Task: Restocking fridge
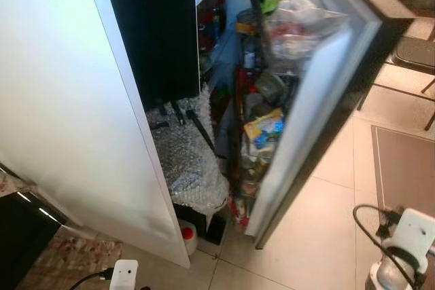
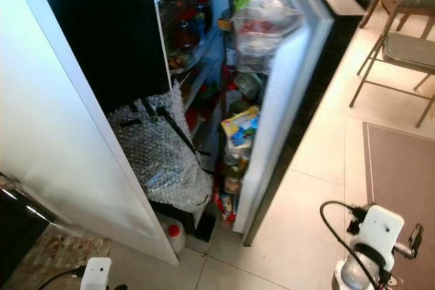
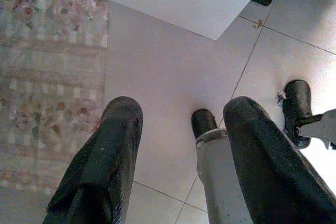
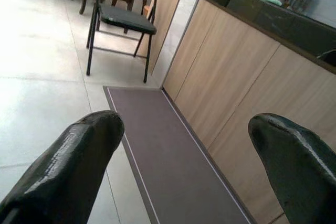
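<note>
Open fridge [image 1: 319, 93], door shelves crammed with packets and jars.
Bubble wrap [image 2: 160, 157] bulges in front of its lower shelves; left gripper [image 3: 181, 129] and right gripper [image 4: 184, 145] hang spread, empty.

No readable text, labels or numbers anywhere; the packages in the fridge door [image 1: 319, 106] are too blurred

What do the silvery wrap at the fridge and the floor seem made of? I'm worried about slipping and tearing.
The wrap looks like clear plastic bubble wrap: dimpled and shiny. The floor looks like glossy pale ceramic tile with thin grout lines.
</note>
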Robot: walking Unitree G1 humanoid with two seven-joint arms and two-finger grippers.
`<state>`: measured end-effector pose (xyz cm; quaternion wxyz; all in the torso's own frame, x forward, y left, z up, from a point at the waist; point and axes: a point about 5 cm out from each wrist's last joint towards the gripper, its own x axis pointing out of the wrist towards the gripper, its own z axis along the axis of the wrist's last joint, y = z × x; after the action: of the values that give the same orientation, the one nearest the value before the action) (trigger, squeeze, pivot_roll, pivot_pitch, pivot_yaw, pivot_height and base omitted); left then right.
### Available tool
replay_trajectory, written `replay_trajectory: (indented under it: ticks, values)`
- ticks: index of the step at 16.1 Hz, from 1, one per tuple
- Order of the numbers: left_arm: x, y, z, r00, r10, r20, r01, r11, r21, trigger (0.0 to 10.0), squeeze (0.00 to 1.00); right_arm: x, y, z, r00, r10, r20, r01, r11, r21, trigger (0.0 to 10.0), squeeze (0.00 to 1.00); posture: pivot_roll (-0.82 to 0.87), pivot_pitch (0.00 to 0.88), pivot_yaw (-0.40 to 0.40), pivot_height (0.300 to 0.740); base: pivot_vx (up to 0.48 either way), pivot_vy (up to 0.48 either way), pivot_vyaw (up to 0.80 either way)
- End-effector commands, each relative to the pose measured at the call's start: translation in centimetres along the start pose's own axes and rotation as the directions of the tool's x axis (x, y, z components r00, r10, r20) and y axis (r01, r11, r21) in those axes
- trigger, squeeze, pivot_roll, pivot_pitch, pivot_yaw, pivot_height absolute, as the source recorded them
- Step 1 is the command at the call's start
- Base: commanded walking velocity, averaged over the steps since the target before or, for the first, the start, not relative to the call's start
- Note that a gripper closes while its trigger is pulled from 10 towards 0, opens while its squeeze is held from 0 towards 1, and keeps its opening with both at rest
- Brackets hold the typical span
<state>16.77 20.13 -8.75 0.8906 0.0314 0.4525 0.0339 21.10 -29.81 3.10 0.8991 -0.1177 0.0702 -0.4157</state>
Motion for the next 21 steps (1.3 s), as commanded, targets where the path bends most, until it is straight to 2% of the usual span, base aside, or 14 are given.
replay_trajectory:
  ticks: [1, 8, 9, 10, 11, 13, 15, 17, 19, 21]
  values:
    - [-0.1, 0.1, -0.5, 1.0, 0.01, -0.019, -0.009, 1.0, 0.014, 10.0, 0.0, 0.6, -0.1, 1.0, 1.0, -0.007, 0.02, 0.007, 1.0, 0.026, 10.0, 0.0, -0.18, 0.064, 0.007, 0.74, 0.0, 0.0, 0.0]
    - [-0.2, 0.3, -0.8, 0.999, 0.015, -0.029, -0.015, 1.0, 0.027, 10.0, 0.0, 1.1, 3.1, 4.3, 0.973, 0.199, 0.12, -0.211, 0.972, 0.1, 10.0, 0.0, -0.18, 0.063, 0.011, 0.74, 0.0, 0.0, 0.0]
    - [-0.2, 0.4, -0.8, 1.0, 0.016, -0.027, -0.016, 1.0, 0.022, 10.0, 0.0, 0.8, 4.6, 5.3, 0.942, 0.299, 0.15, -0.32, 0.936, 0.145, 10.0, 0.0, -0.18, 0.062, 0.011, 0.74, 0.0, 0.0, 0.0]
    - [-0.2, 0.4, -0.8, 1.0, 0.017, -0.026, -0.016, 1.0, 0.022, 10.0, 0.0, 0.3, 5.5, 5.8, 0.91, 0.373, 0.178, -0.398, 0.908, 0.133, 10.0, 0.0, -0.18, 0.061, 0.01, 0.74, 0.0, 0.0, 0.0]
    - [-0.2, 0.4, -0.7, 1.0, 0.017, -0.024, -0.016, 1.0, 0.02, 10.0, 0.0, -0.8, 6.8, 6.4, 0.846, 0.491, 0.21, -0.521, 0.844, 0.127, 10.0, 0.0, -0.18, 0.063, 0.01, 0.74, 0.0, 0.0, 0.0]
    - [-0.2, 0.3, -0.7, 1.0, 0.016, -0.023, -0.016, 1.0, 0.02, 10.0, 0.0, -1.6, 7.3, 6.6, 0.792, 0.565, 0.231, -0.597, 0.796, 0.101, 10.0, 0.0, -0.18, 0.064, 0.008, 0.74, 0.0, 0.0, 0.0]
    - [-0.1, 0.2, -0.7, 1.0, 0.016, -0.022, -0.015, 1.0, 0.021, 10.0, 0.0, -1.8, 7.3, 6.5, 0.759, 0.609, 0.229, -0.64, 0.762, 0.096, 10.0, 0.0, -0.18, 0.064, 0.007, 0.74, 0.0, 0.0, 0.0]
    - [-0.1, 0.1, -0.6, 1.0, 0.015, -0.021, -0.014, 1.0, 0.02, 10.0, 0.0, -1.6, 7.4, 6.7, 0.75, 0.62, 0.23, -0.651, 0.753, 0.097, 10.0, 0.0, -0.18, 0.064, 0.006, 0.74, 0.0, 0.0, 0.0]
    - [-0.1, 0.1, -0.6, 1.0, 0.013, -0.019, -0.012, 1.0, 0.02, 10.0, 0.0, -1.5, 8.0, 7.3, 0.732, 0.637, 0.243, -0.672, 0.734, 0.1, 10.0, 0.0, -0.18, 0.062, 0.005, 0.74, 0.0, 0.0, 0.0]
    - [-0.1, 0.1, -0.5, 1.0, 0.013, -0.017, -0.012, 1.0, 0.02, 10.0, 0.0, -1.9, 8.9, 8.0, 0.693, 0.672, 0.261, -0.713, 0.692, 0.11, 10.0, 0.0, -0.18, 0.059, 0.007, 0.74, 0.0, 0.0, 0.0]
